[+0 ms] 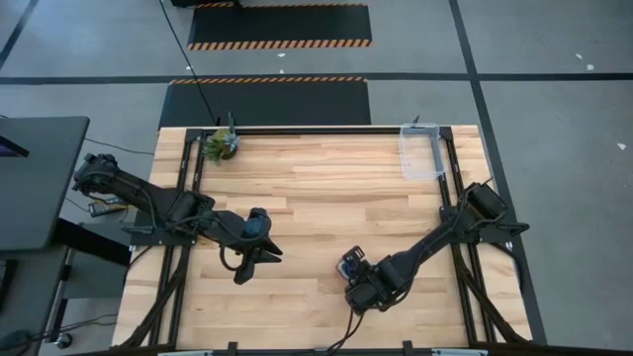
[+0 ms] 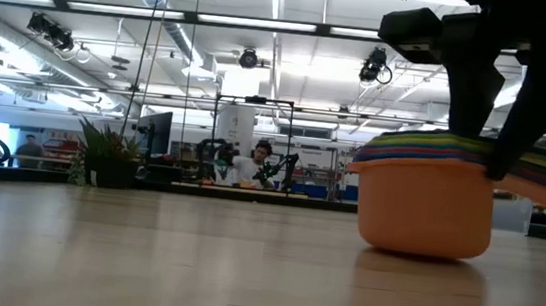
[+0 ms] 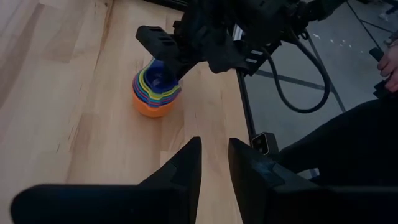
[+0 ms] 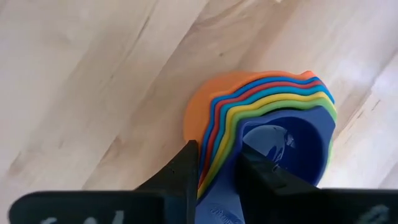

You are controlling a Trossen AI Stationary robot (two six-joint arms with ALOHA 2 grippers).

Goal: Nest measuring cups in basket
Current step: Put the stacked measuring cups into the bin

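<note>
High view, looking straight down: a pale wooden table (image 1: pixel 316 198) with two dark robot arms reaching in from either side. The right gripper (image 1: pixel 352 272) sits near the front edge, a little right of the table's middle, over the nested stack of measuring cups (image 1: pixel 348 265). In the right wrist view the stack (image 4: pixel 261 124) shows clearly: an orange cup outermost, then blue, red, light blue, yellow and green rims stepped inside one another, with a dark blue cup innermost. The two dark fingers (image 4: pixel 180 171) are closed narrowly around the layered rims on one side, one finger outside the stack and the other inside the dark blue cup, so the right gripper has hold of the stack by its edge. In the low view the orange cup (image 2: pixel 426 210) rests with its base on the tabletop, the coloured rims fanning out above it under the dark gripper. The left gripper (image 1: pixel 265 249) hovers left of centre, well apart from the cups; in the left wrist view its fingers (image 3: pixel 186 163) stand slightly parted with nothing between them. The clear basket (image 1: pixel 420 150) stands at the far right corner of the table, well apart from the stack. A small green potted plant (image 1: pixel 222 144) sits at the far left corner.
</note>
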